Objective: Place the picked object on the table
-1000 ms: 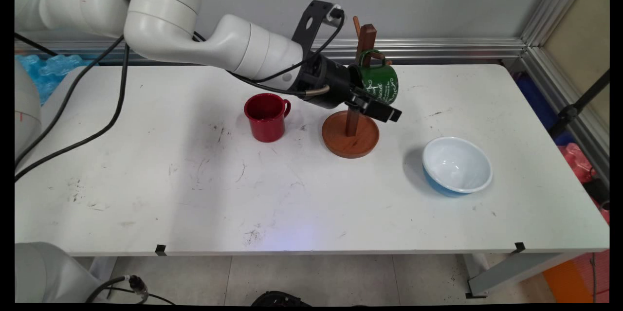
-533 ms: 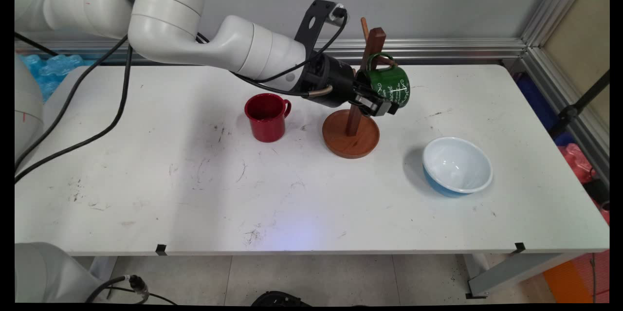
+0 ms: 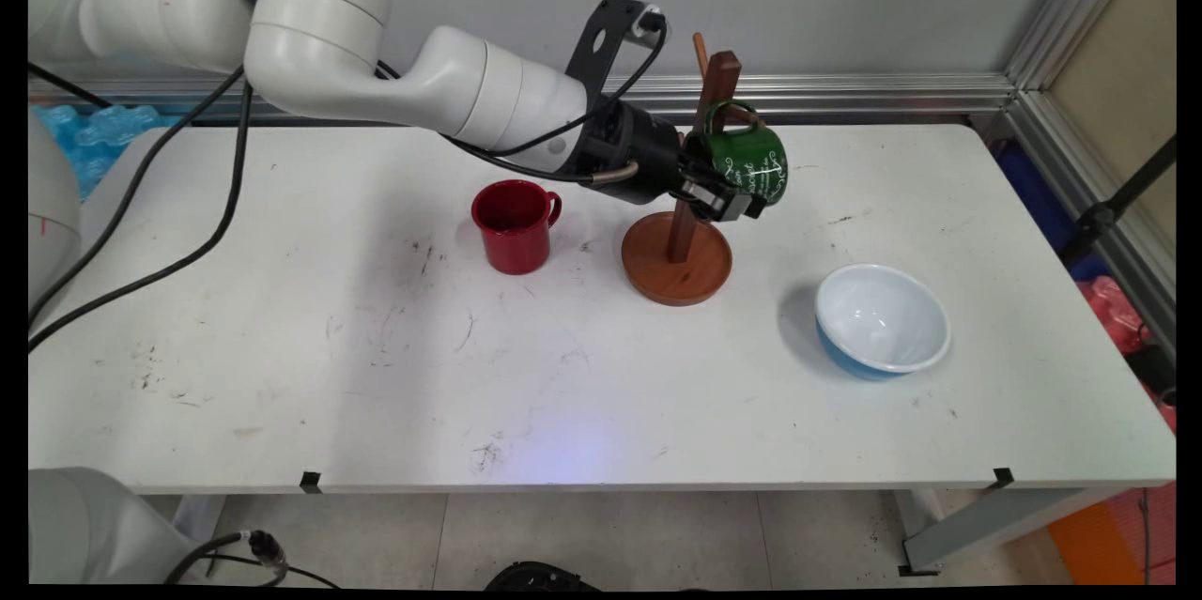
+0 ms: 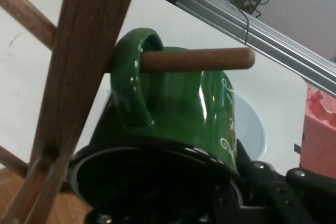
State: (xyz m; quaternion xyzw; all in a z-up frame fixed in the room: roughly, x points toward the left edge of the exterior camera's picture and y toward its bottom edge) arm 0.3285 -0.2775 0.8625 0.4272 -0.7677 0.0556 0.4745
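Note:
A green mug (image 3: 747, 163) with white lettering hangs by its handle (image 4: 131, 85) on a peg (image 4: 197, 60) of the wooden mug tree (image 3: 678, 253). My gripper (image 3: 721, 196) is shut on the mug's rim from the left, with the mug tipped on its side. In the hand view the peg passes through the handle loop, the post (image 4: 79, 77) rises on the left, and the gripper (image 4: 228, 190) clamps the mug's wall at the bottom. A red mug (image 3: 514, 224) stands upright on the table, left of the tree's round base.
A bowl (image 3: 881, 318), white inside and blue outside, sits to the right of the tree, nearer the front. The white table (image 3: 282, 365) ends at a metal rail and wall behind the tree. Black cables hang from the arm on the left.
The gripper's fingers, already shut a second ago, are still closed on the mug's rim. Mug and post top shifted slightly to the right, then barely moved.

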